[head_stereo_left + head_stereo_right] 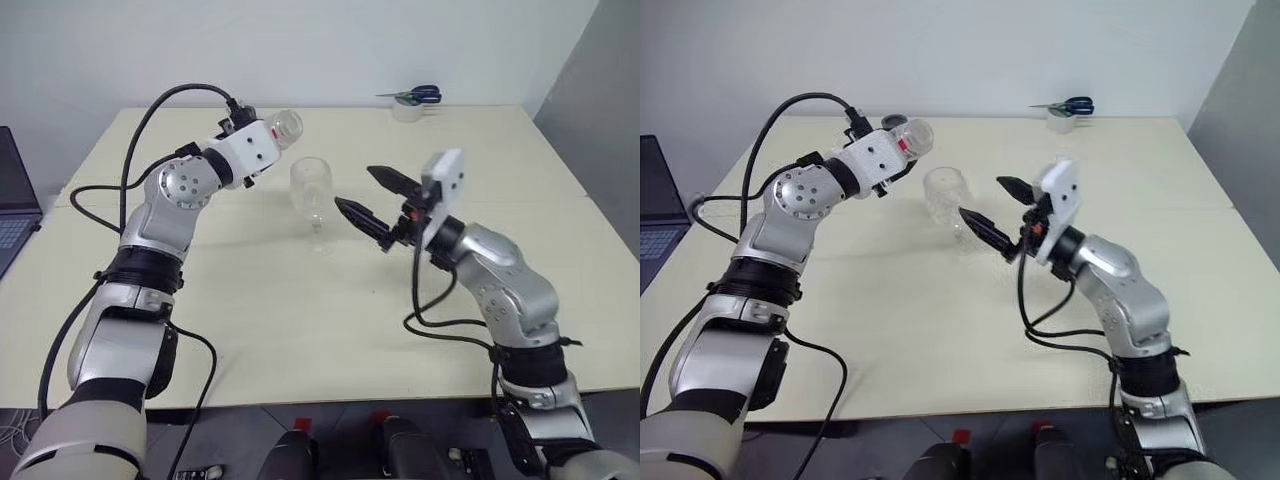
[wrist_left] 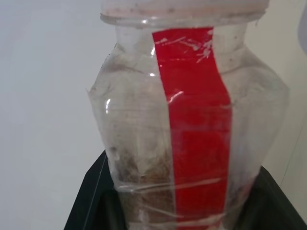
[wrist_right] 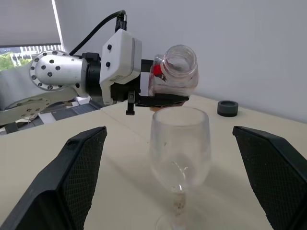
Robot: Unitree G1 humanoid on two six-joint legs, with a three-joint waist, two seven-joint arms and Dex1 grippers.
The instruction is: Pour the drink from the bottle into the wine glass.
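Gripping the bottle (image 3: 175,72) by its body, the left gripper (image 1: 268,143) is holding it tipped on its side above the table (image 1: 300,330), the open mouth facing the wine glass (image 1: 312,200) and hanging just above and beyond its rim. The bottle is looking nearly empty, its red label strip (image 2: 199,129) running down the clear wall, with brownish residue clinging inside. The wine glass is standing upright toward the middle of the table, closer to the far edge than the near one. The right gripper (image 1: 375,200) is hovering just beside the glass with its fingers spread wide apart, pointing toward the bowl, touching nothing. Scissors (image 1: 415,96) are lying at the far edge.
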